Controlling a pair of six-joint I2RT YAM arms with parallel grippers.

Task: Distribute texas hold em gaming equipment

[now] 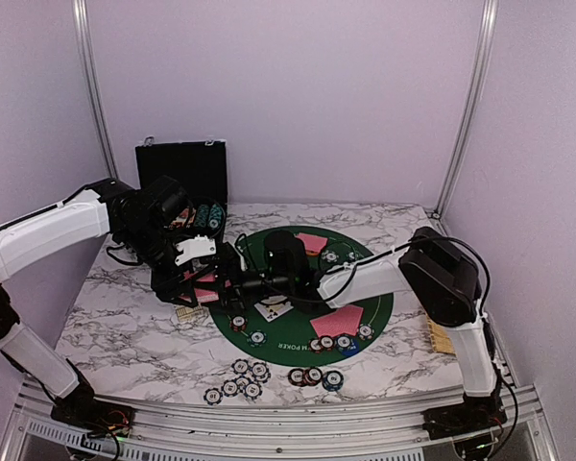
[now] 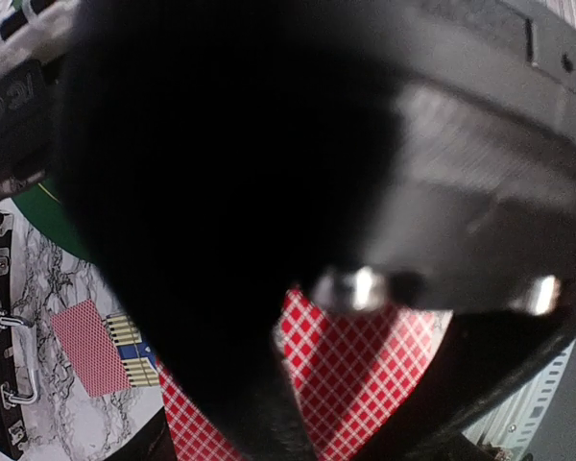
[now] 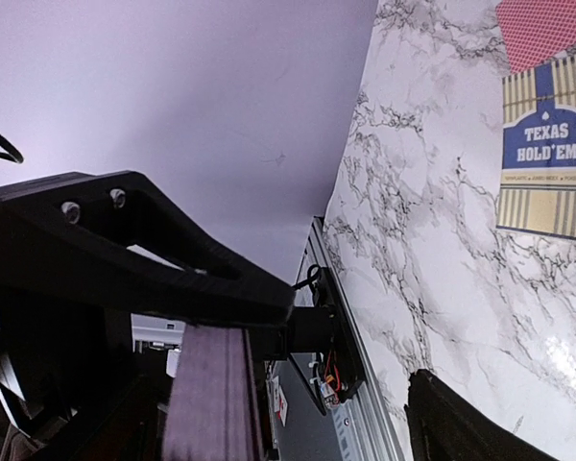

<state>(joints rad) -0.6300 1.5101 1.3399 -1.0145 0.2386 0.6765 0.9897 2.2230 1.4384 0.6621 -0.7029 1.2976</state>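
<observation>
Chips – small piles at near table edge | red card flat on green mat | right gripper wide open, holds nothing | left gripper partly open, holding red cards – black case open behind it

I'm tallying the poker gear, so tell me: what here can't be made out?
Red-backed card: left wrist view, blurred black body covers most; one or several, unclear.
Teal chips by the black case: top view, left arm covers the rest.
Face-up card: top view, too small to read.
Texas Hold'em card: right wrist view, cut by the right edge.
</observation>
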